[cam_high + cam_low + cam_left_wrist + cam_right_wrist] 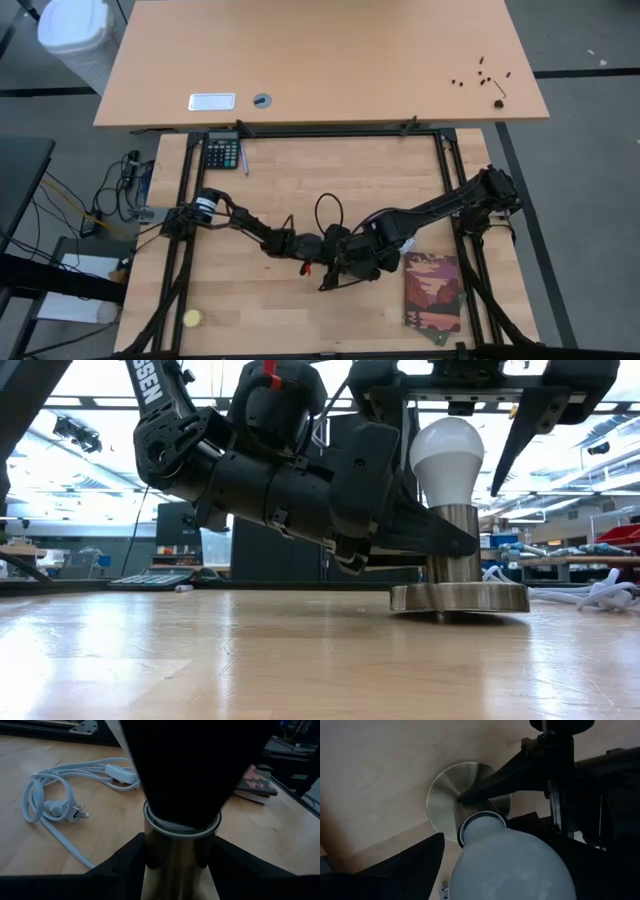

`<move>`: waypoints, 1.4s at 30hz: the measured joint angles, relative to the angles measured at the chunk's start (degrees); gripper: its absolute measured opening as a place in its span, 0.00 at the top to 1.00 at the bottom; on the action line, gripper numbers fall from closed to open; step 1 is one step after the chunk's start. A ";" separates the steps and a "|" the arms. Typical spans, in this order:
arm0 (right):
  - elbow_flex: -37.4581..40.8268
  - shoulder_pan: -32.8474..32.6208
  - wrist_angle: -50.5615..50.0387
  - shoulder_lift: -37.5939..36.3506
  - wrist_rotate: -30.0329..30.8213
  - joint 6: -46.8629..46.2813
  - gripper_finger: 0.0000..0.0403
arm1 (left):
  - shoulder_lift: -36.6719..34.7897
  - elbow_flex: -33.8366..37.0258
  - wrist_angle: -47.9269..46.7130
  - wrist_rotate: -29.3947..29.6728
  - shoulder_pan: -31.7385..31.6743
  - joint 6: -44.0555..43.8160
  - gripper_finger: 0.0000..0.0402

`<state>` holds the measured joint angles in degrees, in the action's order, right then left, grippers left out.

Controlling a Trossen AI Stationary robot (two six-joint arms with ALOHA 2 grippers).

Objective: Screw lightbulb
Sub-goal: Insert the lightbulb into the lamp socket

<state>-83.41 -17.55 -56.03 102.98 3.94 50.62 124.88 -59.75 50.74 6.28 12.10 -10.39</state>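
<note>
Nearest the front edge of the table [270, 320] lies a small yellow ball [192, 318], far left of the work, and a printed booklet [434, 292] lies near-right. In the middle of the table both arms meet over the lamp socket [452, 530], a brass post on a round flat base [460, 598]. The lightbulb [447, 452] stands upright in that post, its neck down in the collar. The left gripper [180, 857] comes in low from the left, its jaws clamped on the post just below the collar. The right gripper [505, 870] hangs over the bulb from above, its jaws spread wide on either side of the glass and not touching it.

As a judgement, the bulb is seated and the turning looks nearly or fully done; how deep the thread sits cannot be seen. Room is tight at the socket, with both wrists crowded together. Farther back, a white cable [55, 810] lies loose on the wood, and a calculator [222, 153] rests at the far-left edge.
</note>
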 joint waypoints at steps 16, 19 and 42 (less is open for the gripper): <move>1.13 2.32 1.60 -0.02 -3.96 -4.49 0.22 | 0.00 -0.02 -0.09 0.05 -0.04 0.07 0.53; 1.13 2.30 1.90 -0.02 -3.97 -5.46 0.30 | 0.00 -0.04 -0.09 0.03 -0.04 0.04 0.53; 1.30 1.27 5.03 0.02 -3.42 -60.81 0.33 | -0.02 -0.09 0.45 -0.90 0.13 -0.21 0.53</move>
<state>-82.11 -16.28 -51.00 103.00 0.52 -10.20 124.86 -59.83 51.19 5.38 12.23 -10.60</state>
